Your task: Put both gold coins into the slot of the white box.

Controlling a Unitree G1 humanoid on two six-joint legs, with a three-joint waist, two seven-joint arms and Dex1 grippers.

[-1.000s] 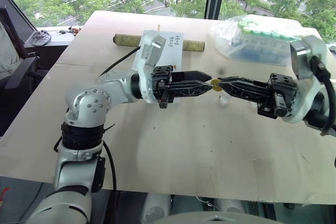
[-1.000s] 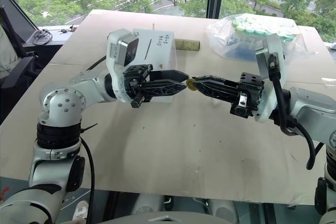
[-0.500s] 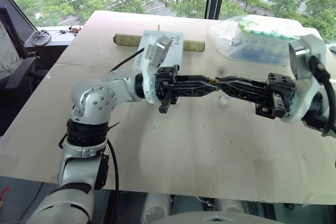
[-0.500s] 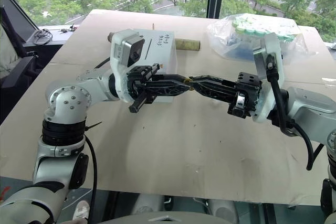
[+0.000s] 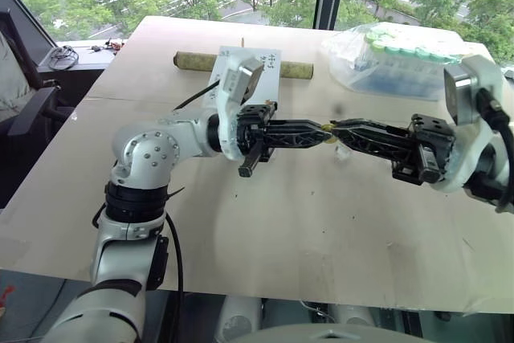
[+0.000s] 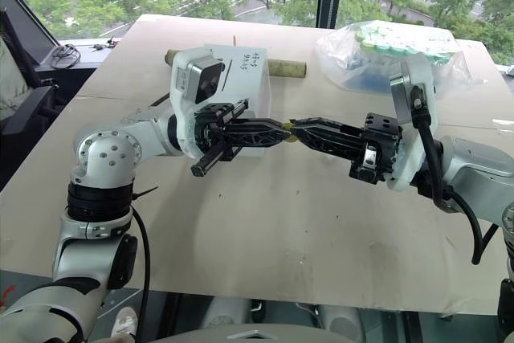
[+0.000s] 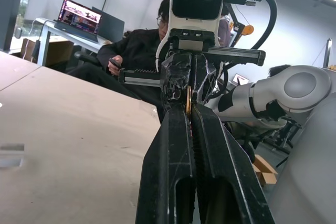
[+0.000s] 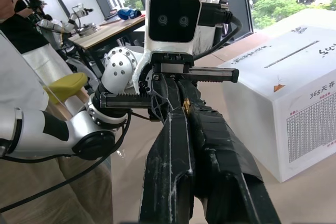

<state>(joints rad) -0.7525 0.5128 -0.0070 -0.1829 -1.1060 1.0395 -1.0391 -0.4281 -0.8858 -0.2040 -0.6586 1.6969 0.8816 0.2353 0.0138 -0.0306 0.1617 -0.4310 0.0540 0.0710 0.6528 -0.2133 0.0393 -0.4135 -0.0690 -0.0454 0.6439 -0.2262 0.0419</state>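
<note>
Where the two sets of black fingers meet tip to tip above the middle of the table (image 5: 321,222), a gold coin (image 7: 188,100) stands on edge, seen as a thin upright sliver with its flat faces hidden against the finger pads. The left gripper (image 5: 328,132) is closed onto that coin, and the right gripper (image 6: 294,128) is likewise pinched shut on it from the opposite side, so both hold the one disc clear of the tabletop. Only this one coin can be made out. The white box (image 8: 294,98) sits on the table behind the left arm, which covers most of it in the head views; the rest is cut off at the edge of the right wrist view. Its slot (image 8: 291,53) runs as a straight dark line along the length of the top face. Beside the slot is handwriting too small to read; a small orange mark sits at the top corner, and the side panel carries "365" with further characters and a block of fine print that cannot be read. Farther back lie an olive-brown roll (image 5: 193,59) and a clear bag of green-capped tubes (image 5: 393,58).
</note>
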